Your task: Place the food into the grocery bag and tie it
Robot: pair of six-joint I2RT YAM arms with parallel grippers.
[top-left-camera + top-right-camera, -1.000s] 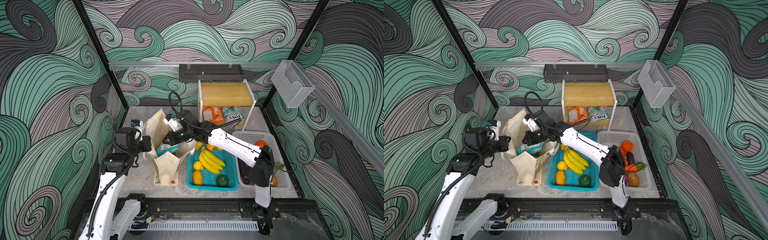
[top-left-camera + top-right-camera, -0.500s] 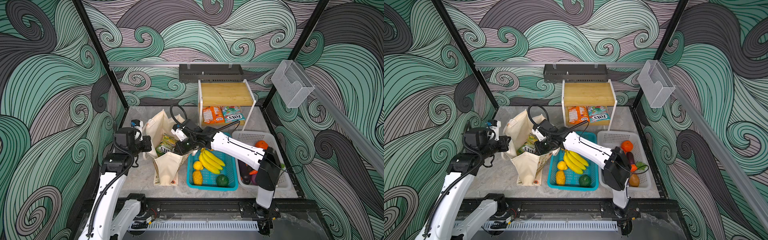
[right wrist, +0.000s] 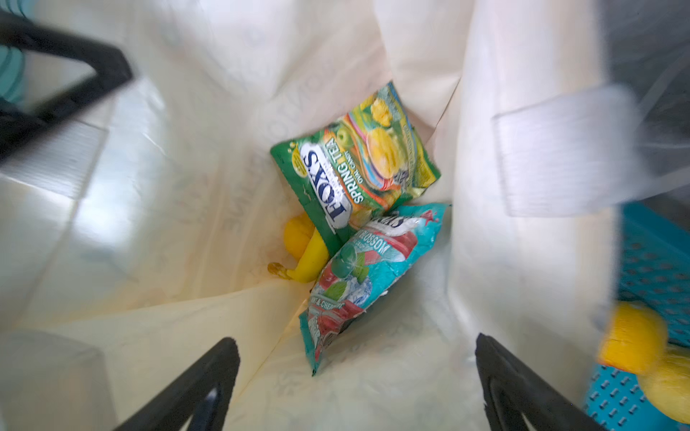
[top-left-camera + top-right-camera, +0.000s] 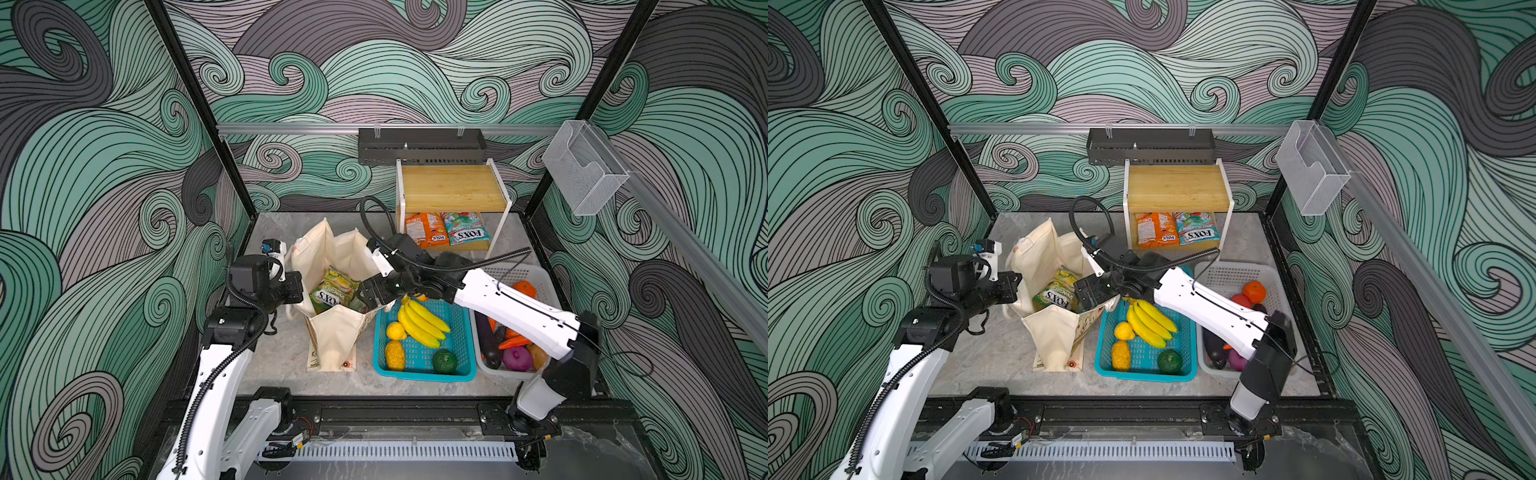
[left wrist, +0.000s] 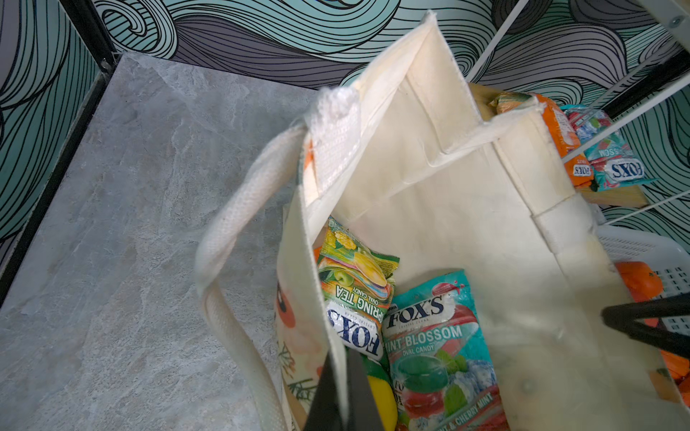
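Note:
The cream grocery bag (image 4: pixel 332 332) (image 4: pixel 1054 332) stands open left of the baskets. My left gripper (image 4: pixel 300 286) (image 5: pixel 341 377) is shut on the bag's left rim, with the wall pinched between its jaws. My right gripper (image 4: pixel 368 297) (image 3: pixel 354 339) hangs open over the right side of the bag's mouth, holding nothing. Inside the bag lie a green FOX'S packet (image 5: pixel 354 283) (image 3: pixel 358 160), a teal FOX'S packet (image 5: pixel 437 347) (image 3: pixel 358 268) and a yellow fruit (image 3: pixel 306 246). More food sits outside: bananas (image 4: pixel 419 322), an eggplant (image 4: pixel 486 340) and an orange (image 4: pixel 524 289).
A teal basket (image 4: pixel 463 370) with fruit touches the bag's right side. Right of that basket is a white basket (image 4: pixel 523 274) with vegetables, partly under my right arm. A wooden shelf (image 4: pixel 449 187) at the back holds an orange packet (image 4: pixel 424 232) and a teal packet (image 4: pixel 465 232).
My right gripper held the teal packet in the bag's mouth, opened and let it go. It now sits lower and further right. The left gripper kept hold of the rim.

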